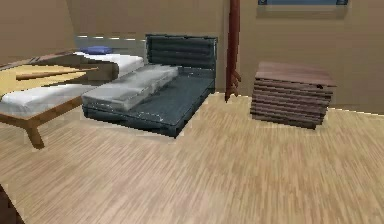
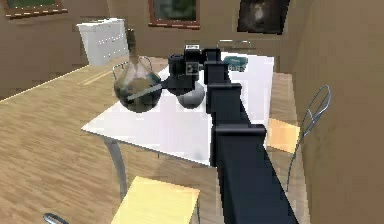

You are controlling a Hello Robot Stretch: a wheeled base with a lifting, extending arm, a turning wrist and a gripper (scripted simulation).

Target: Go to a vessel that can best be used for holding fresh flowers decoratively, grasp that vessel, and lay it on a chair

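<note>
White table (image 2: pixel 170 125): gripper (image 2: pixel 148 92) at vase (image 2: pixel 128 78) near edge; cannot tell jaw state or hold. Risk: nudging vase off, shattering.

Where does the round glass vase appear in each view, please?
Arm side view: the glass vase is upper left of centre, against the white table's left edge, left of the dark arm.
Forward view: a bed at left, a wooden dresser at right.
Shared landmark: the light plank floor, also at the arm side view's left.

The glossy vessel (image 2: pixel 133 86) seems glass, the table (image 2: pixel 150 126) smooth, the floor (image 1: pixel 250 170) wood.
</note>
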